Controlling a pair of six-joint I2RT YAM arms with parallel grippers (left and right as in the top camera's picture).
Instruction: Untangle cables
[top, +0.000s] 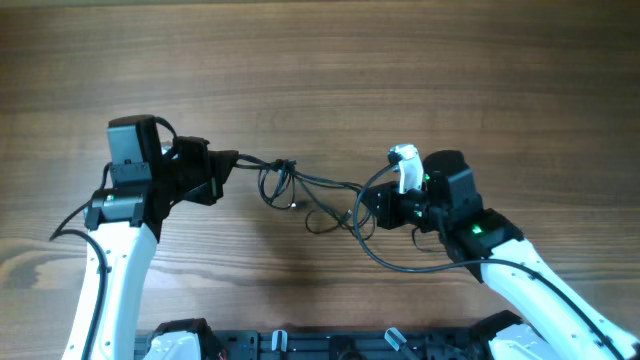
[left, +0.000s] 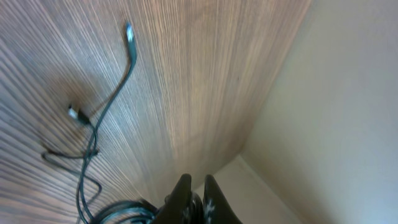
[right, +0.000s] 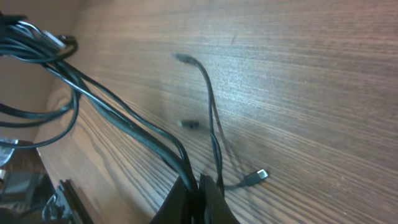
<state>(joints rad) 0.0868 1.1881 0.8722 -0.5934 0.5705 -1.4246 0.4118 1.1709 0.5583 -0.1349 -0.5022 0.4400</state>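
Overhead: cables (top: 318, 193) lie mid tabletop (top: 400, 70), strung between the two arms. A knot (top: 283, 178) sits nearer the left side, loose loops sag toward the right. The left tool (top: 233, 160) is pressed together on two strands that run taut from its tip to the knot. The right tool (top: 362, 207) is closed at the right end of the bundle, with strands going into it and one loop curving below it.

Left wrist: the left tool (left: 194, 186) is at the bottom edge, fingers (left: 181, 190) nearly touching; the pinched strands can't be made out between them here. Cables (left: 93, 140) trail across the wood on the left and coil beside the tool's base. One plug (left: 129, 32) is far out on the tabletop, a second small one (left: 73, 113) is nearer. A pale wall (left: 329, 93) lies beyond the tabletop edge.

Right wrist: the right tool (right: 199, 190) is at the bottom centre, fingers (right: 184, 194) shut and pinching cables (right: 118, 118). Several strands rise from the grip up to the left, lifted off the wood. A thin strand runs off over the tabletop. A plug (right: 261, 175) lies just right of the tool, and another end is blurred.
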